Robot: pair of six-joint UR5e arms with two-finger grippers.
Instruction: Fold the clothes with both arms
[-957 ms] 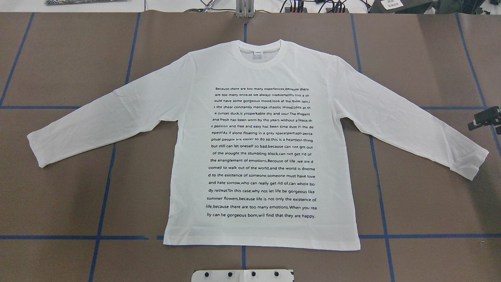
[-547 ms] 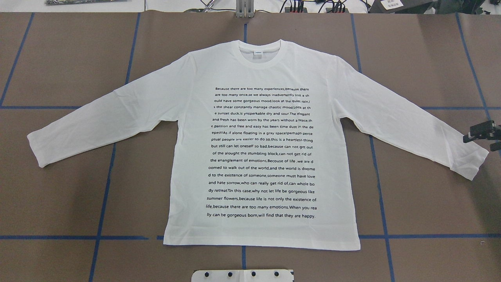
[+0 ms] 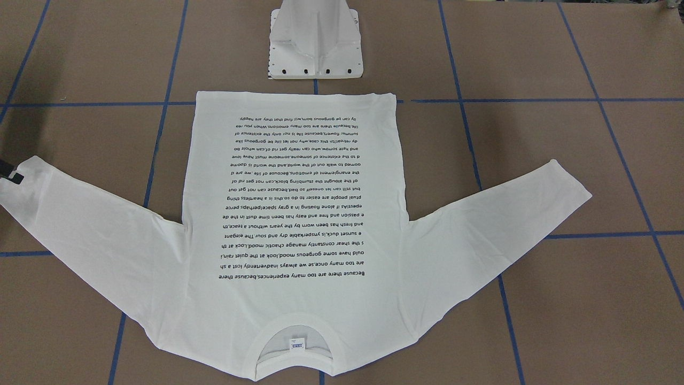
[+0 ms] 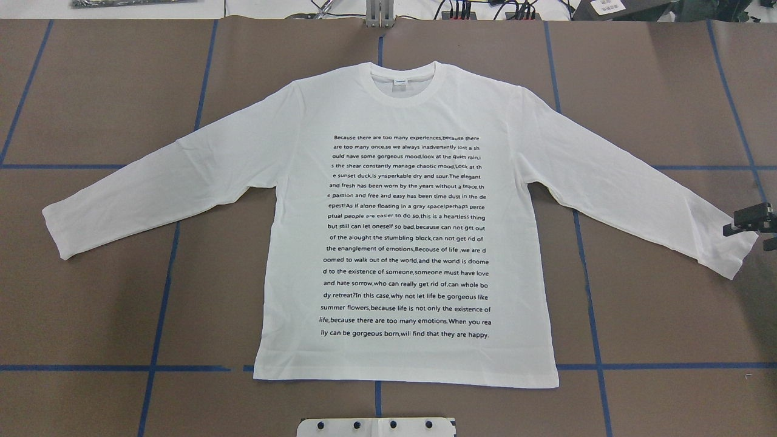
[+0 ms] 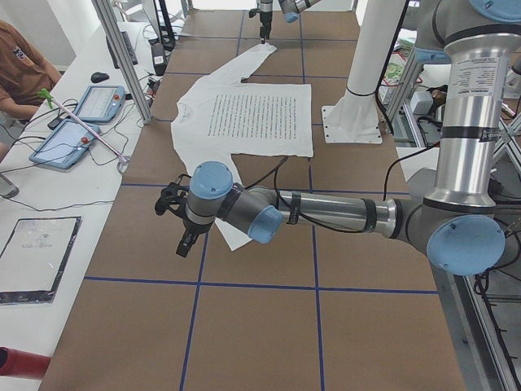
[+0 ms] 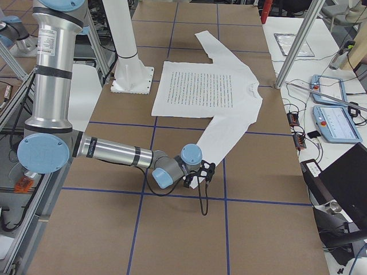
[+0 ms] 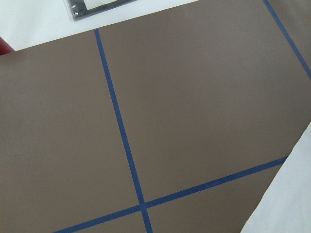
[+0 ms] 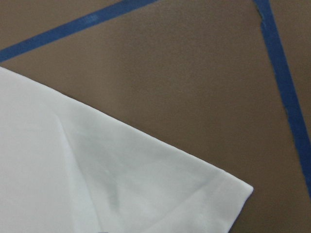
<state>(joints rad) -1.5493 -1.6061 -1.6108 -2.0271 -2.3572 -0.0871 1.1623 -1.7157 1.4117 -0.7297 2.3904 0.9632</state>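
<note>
Right tool (image 3: 9, 175) pokes in at the front view's edge, over one cuff of the shirt (image 3: 294, 214), which lies spread flat, print up, on the worktop (image 3: 561, 160). Overhead, I cannot tell whether it is apart. From the left end, left tool (image 5: 181, 232) hovers near the other cuff, state unclear. Sleeve fold looks to be starting; next, each must pinch a cuff

I see a wide brown paper-covered desk (image 4: 91, 91) gridded with blue tape lines (image 4: 91, 368). Alongside, a white side desk (image 5: 89, 204) carries two blue-framed tablets (image 5: 65, 144) near silver aluminium posts (image 5: 124, 57).
</note>
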